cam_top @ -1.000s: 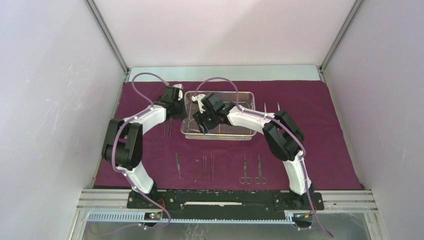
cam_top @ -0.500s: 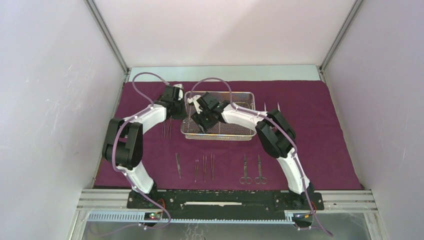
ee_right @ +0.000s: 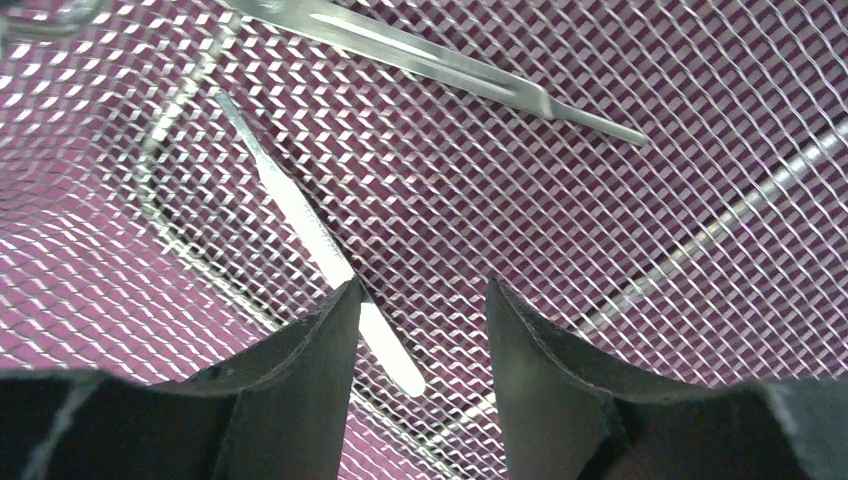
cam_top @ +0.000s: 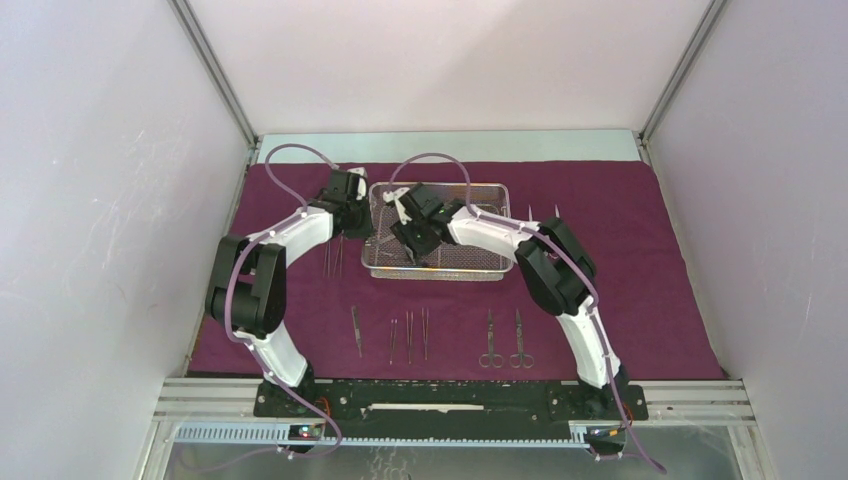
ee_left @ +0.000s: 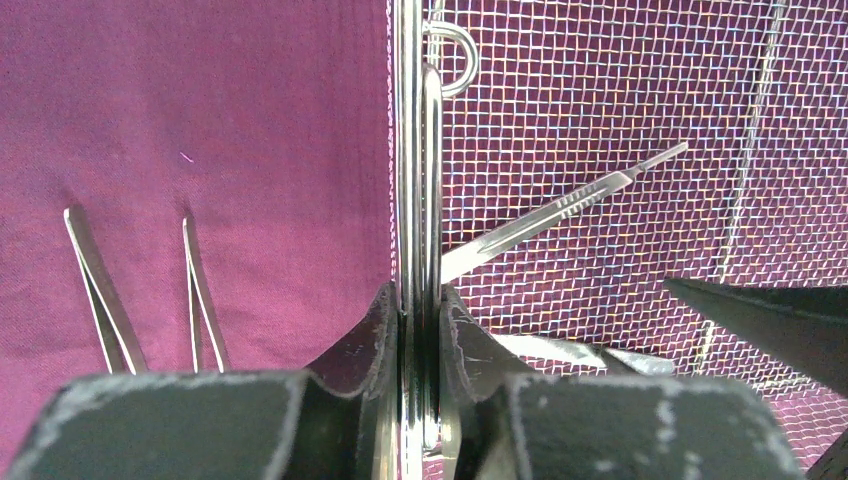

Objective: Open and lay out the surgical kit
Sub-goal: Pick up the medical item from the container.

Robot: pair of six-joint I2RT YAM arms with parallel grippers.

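While the left gripper pinches the left rim of the wire-mesh tray tight between its fingers, the right gripper hangs inside the tray with its jaws partly apart, holding nothing. A slim steel handle lies on the mesh just beside one of its fingers, and a second handle lies farther off. The tray sits on the maroon cloth, midway across and toward its far edge. Two scissors, three tweezers and a single slim tool lie in a row along the cloth's near edge. Two further tweezers lie just left of the tray.
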